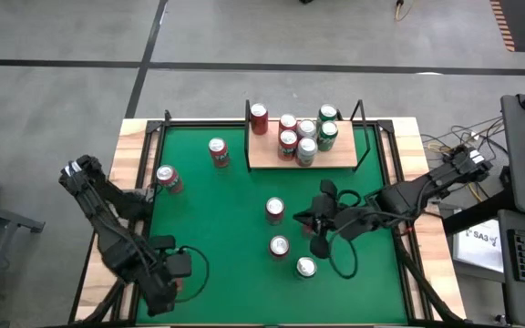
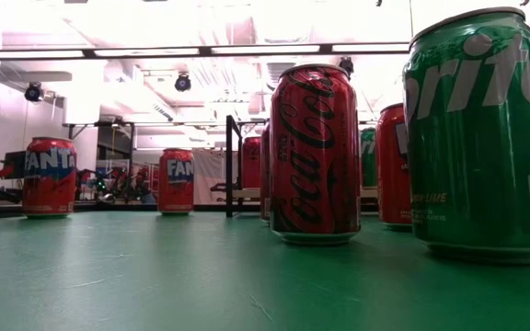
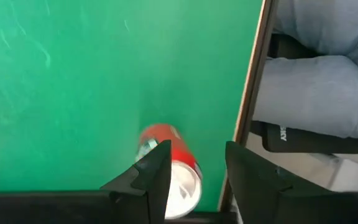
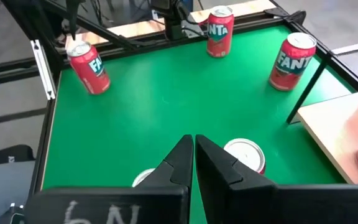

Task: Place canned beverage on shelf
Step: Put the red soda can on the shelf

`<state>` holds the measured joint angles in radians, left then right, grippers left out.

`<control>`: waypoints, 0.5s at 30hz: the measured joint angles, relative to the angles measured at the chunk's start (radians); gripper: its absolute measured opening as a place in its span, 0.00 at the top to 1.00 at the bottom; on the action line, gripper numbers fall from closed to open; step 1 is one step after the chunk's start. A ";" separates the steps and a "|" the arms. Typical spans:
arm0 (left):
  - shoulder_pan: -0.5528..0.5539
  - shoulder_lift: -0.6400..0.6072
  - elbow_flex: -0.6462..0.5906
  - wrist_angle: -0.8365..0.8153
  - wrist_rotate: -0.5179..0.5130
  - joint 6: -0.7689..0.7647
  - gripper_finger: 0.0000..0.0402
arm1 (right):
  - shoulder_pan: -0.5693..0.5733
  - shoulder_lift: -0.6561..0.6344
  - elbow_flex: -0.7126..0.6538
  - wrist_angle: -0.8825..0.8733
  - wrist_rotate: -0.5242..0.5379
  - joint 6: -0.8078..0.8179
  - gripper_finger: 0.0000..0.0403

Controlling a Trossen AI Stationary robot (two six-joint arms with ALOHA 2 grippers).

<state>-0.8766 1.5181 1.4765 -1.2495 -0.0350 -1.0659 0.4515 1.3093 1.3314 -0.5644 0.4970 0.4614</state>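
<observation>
The shelf (image 1: 267, 157), a tan board with black uprights, stands at the table's far edge and carries several cans; it also shows in the right wrist view (image 4: 328, 124). My left gripper (image 3: 196, 149) is open at the table's near left corner (image 1: 176, 273), above an upright red Fanta can (image 3: 166, 155) (image 4: 89, 65) that stands free on the felt. My right gripper (image 4: 194, 140) is shut and empty over the table's middle right (image 1: 314, 223), above and between two can tops (image 4: 244, 152) (image 4: 145, 177).
Two more Fanta cans (image 1: 218, 151) (image 1: 168, 179) stand at the far left. A red can (image 1: 274, 210), a Coca-Cola can (image 2: 314, 152) and a Sprite can (image 2: 481, 133) stand near my right gripper. A person's jeans-clad legs (image 3: 328, 74) are beyond the near edge.
</observation>
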 joint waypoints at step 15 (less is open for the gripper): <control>-0.144 0.001 -0.020 -0.001 -0.040 -0.178 0.33 | 0.000 0.112 0.152 -0.012 0.000 -0.026 0.98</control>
<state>-1.0206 1.5188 1.4563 -1.2506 -0.0754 -1.2443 0.4515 1.4209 1.4834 -0.5764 0.4969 0.4352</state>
